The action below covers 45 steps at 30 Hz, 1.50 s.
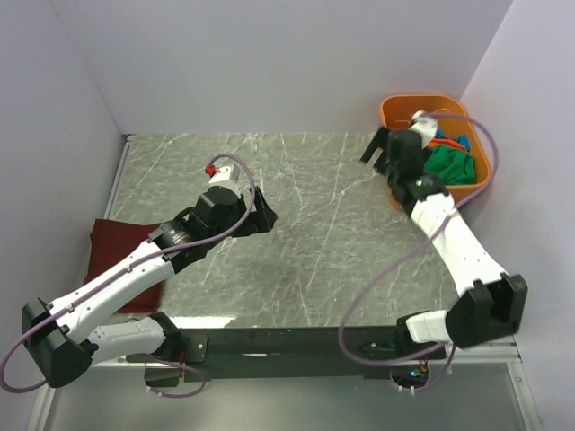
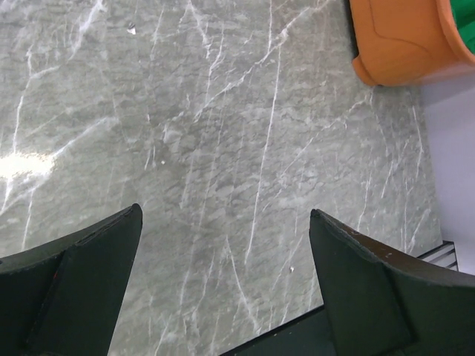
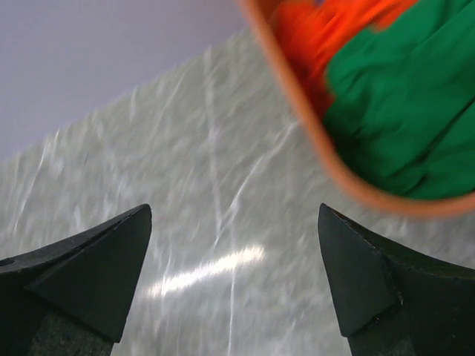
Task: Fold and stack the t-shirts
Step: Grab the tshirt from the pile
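Note:
A dark red t-shirt (image 1: 115, 259) lies flat at the table's left edge, partly under my left arm. A green t-shirt (image 1: 449, 163), an orange one (image 1: 437, 142) and a blue one (image 1: 459, 141) are bunched in the orange tub (image 1: 409, 106) at the back right. My left gripper (image 1: 267, 215) hovers over the table's middle, open (image 2: 226, 222), with only bare marble between its fingers. Just left of the tub's rim (image 3: 297, 122) my right gripper (image 1: 373, 148) also stands open (image 3: 235, 215) and holds nothing. The green t-shirt (image 3: 404, 96) and the orange t-shirt (image 3: 319, 30) show inside the tub.
The grey marble table (image 1: 314, 224) is walled at the back and on both sides. The tub (image 2: 401, 37) sits in the back right corner, against the right wall. A black bar (image 1: 296, 341) with the arm bases runs along the near edge.

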{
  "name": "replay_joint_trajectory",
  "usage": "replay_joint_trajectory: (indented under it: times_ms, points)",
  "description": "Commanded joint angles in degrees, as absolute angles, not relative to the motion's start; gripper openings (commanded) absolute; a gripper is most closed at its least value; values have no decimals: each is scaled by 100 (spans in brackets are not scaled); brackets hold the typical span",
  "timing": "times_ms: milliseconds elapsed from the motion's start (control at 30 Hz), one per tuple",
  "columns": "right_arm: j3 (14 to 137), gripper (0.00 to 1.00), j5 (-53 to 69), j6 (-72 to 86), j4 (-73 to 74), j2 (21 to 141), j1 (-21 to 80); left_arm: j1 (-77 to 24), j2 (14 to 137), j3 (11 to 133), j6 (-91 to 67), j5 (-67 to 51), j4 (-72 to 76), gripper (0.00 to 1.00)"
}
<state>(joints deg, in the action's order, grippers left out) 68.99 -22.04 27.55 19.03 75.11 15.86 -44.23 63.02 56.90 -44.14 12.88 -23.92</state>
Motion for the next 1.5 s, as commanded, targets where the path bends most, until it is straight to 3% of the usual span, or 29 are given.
replay_joint_trajectory:
  times_ms: [0, 167, 333, 667, 1067, 1167, 1300, 1467]
  points:
    - [7636, 98, -2030, 2619, 1723, 8032, 864, -4412, 6056, 5898, -4307, 1248, -2601, 100]
    - [8323, 93, -1758, 2856, 1732, 9025, -226, -4403, 5924, 5810, -4307, 1213, -2637, 100]
    - [8552, 88, -1828, 2883, 1785, 9631, -650, -4403, 5941, 5836, -4272, 1213, -2654, 100]
    - [8876, 84, -1635, 2927, 1828, 10432, -844, -4403, 6117, 5897, -4184, 1195, -2698, 99]
    - [9132, 66, -1354, 2918, 1846, 10951, -853, -4395, 6293, 5906, -4307, 1125, -2602, 99]
    - [9088, 54, -1336, 2909, 1811, 10925, -853, -4386, 6354, 5924, -4307, 1099, -2584, 99]
    - [9070, 27, -1362, 2900, 1837, 10662, -853, -4395, 6389, 5976, -4307, 1072, -2593, 99]
    - [9158, 10, -1389, 2874, 1916, 10240, -861, -4395, 6407, 6012, -4271, 1107, -2628, 99]
